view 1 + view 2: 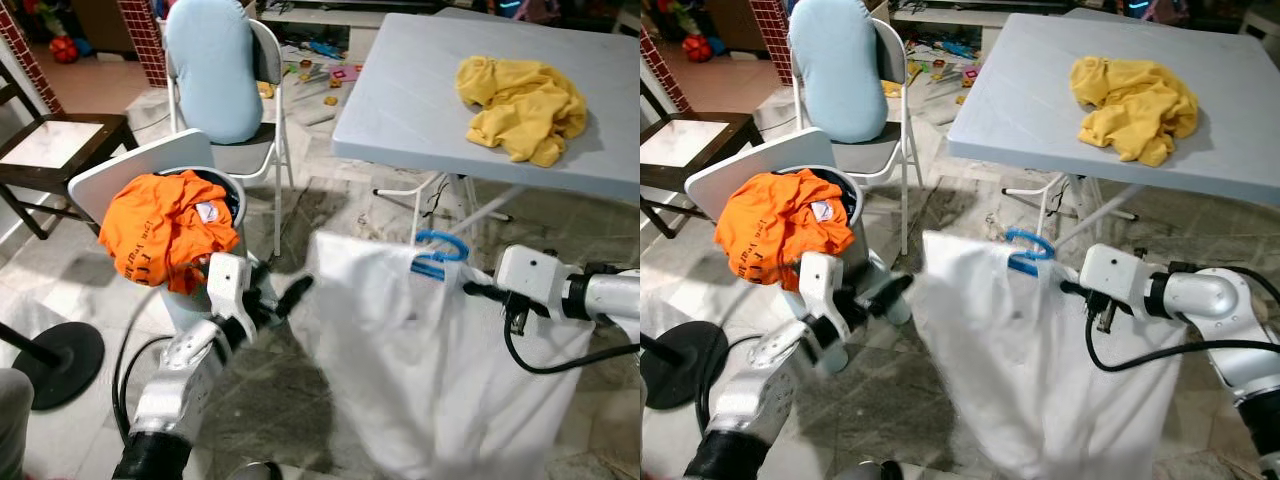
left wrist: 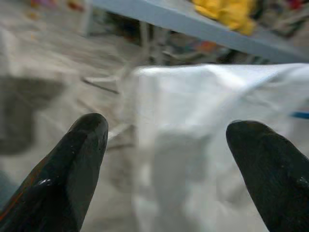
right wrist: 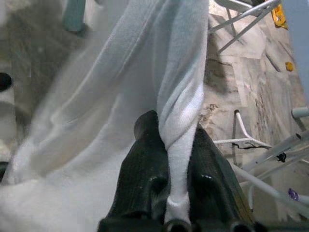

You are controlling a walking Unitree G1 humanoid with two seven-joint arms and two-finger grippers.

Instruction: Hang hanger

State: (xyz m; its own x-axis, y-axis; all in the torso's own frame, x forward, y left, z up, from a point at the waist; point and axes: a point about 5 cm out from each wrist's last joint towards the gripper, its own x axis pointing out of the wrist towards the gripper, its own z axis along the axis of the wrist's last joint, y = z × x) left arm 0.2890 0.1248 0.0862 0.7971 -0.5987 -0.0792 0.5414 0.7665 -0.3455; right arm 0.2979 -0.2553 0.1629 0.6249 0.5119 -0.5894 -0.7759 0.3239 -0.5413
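Right hand (image 3: 169, 159) is clenched on a fold of the white garment (image 1: 420, 370), which hangs on a blue hanger (image 1: 438, 253). Left hand (image 2: 169, 159) is spread open just beside the cloth's edge.

A lived-in home surrounds me: marble-tiled floor (image 1: 300, 400), toys (image 1: 320, 75) scattered beyond a folding table (image 1: 420, 110) with a yellow garment (image 1: 520, 105) near its middle, a folding chair (image 1: 262, 60), and a laundry basket (image 1: 232, 200) of orange clothes (image 1: 165, 230).
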